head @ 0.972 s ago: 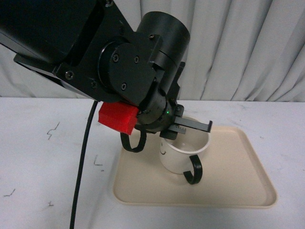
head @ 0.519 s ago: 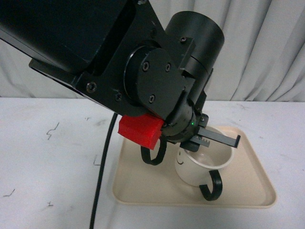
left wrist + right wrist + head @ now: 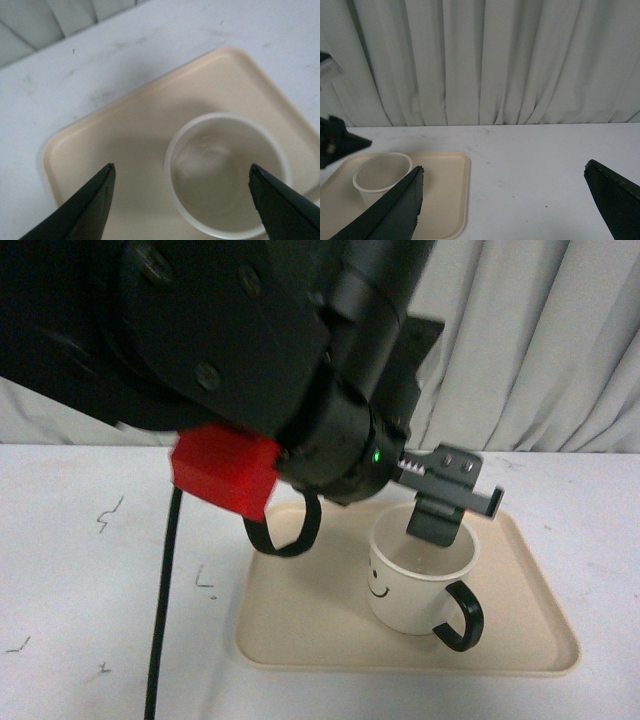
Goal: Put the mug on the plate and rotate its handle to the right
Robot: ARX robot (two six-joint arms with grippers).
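Now the mug (image 3: 405,590) stands on the plate (image 3: 300,630) (handle (image 3: 466,620) front-right).

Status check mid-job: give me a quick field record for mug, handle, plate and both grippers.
mug: upright on plate, empty
handle: points right and toward the robot
plate: flat on table
left gripper: above mug, jaws wide open, not gripping it
right gripper: over table, right of plate, jaws open, holding nothing
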